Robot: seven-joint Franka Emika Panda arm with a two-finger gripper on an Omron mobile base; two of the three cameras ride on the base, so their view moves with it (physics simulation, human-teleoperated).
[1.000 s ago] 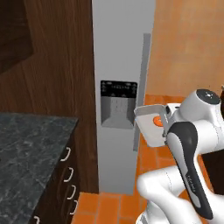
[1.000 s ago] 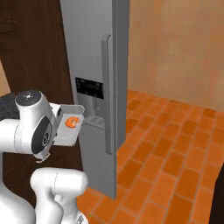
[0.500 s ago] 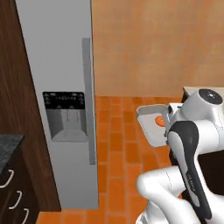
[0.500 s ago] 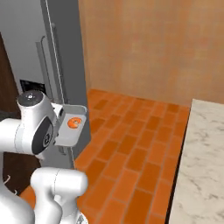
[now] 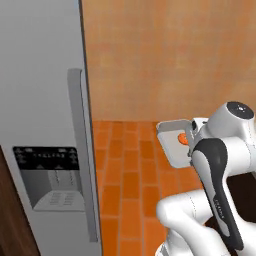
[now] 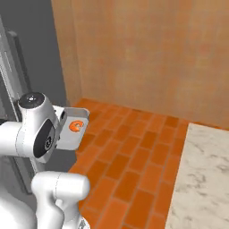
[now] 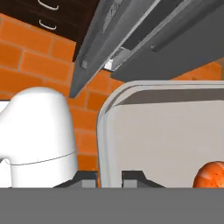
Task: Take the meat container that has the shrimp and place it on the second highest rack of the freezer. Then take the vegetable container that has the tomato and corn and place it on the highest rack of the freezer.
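A shallow grey tray, the meat container (image 5: 172, 145), hangs in the air in front of my arm. The small orange-red shrimp (image 5: 183, 139) lies in it near my hand. In the hand view my gripper (image 7: 109, 177) is shut on the rim of the meat container (image 7: 105, 127), and the shrimp (image 7: 212, 176) lies at the lower right. The freezer (image 5: 45, 125) stands to the left with its grey door open, long handle (image 5: 82, 150) and black dispenser panel (image 5: 47, 160). Both racks are hidden behind that door. The vegetable container, tomato and corn are out of view.
Orange brick floor (image 6: 134, 156) runs ahead to a plain orange wall (image 6: 156, 53). A pale marble counter (image 6: 201, 179) fills the lower right of the right base view. Dark drawers (image 7: 43, 11) show beside the fridge in the hand view.
The whole picture has shifted: the camera has swung right, so the fridge and dark cabinets slid leftward. The tray with the shrimp stays held in the same place relative to my arm.
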